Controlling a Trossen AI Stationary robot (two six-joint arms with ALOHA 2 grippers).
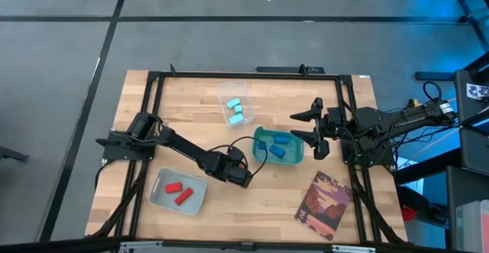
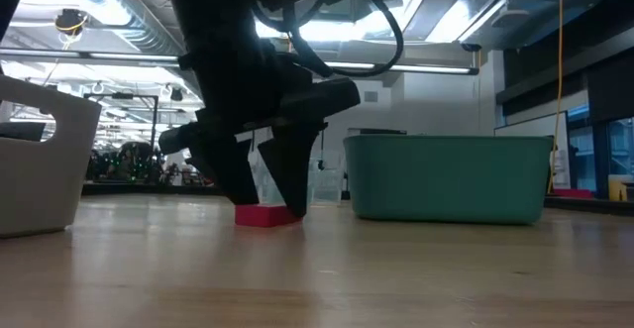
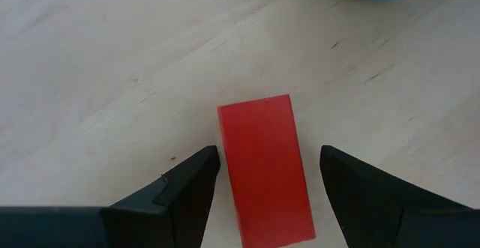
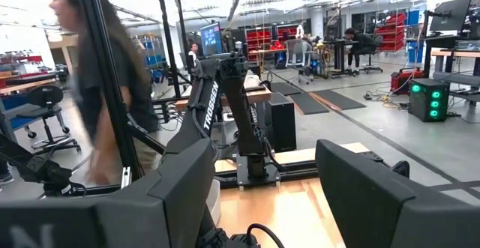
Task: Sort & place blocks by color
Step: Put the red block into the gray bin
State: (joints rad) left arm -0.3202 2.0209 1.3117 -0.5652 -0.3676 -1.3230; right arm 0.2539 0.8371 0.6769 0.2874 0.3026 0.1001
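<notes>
A red block (image 3: 264, 169) lies flat on the wooden table, near the teal bin; in the low view this red block (image 2: 265, 215) sits under my left gripper (image 2: 260, 184). My left gripper (image 3: 268, 158) is open and points down, one finger on each side of the block with small gaps. In the high view the left gripper (image 1: 243, 178) hides the block. Two red blocks (image 1: 178, 192) lie in the grey tray (image 1: 157, 196). Cyan blocks (image 1: 235, 109) lie in a clear tray, and blue blocks (image 1: 278, 146) in the teal bin (image 1: 260, 140). My right gripper (image 1: 312, 128) is open and waits right of the bin.
The teal bin (image 2: 448, 177) stands close to the right of the left gripper, and the grey tray's wall (image 2: 35, 164) to its left. A picture book (image 1: 322, 205) lies near the table's near right corner. A person (image 4: 105, 83) passes beyond the table in the right wrist view.
</notes>
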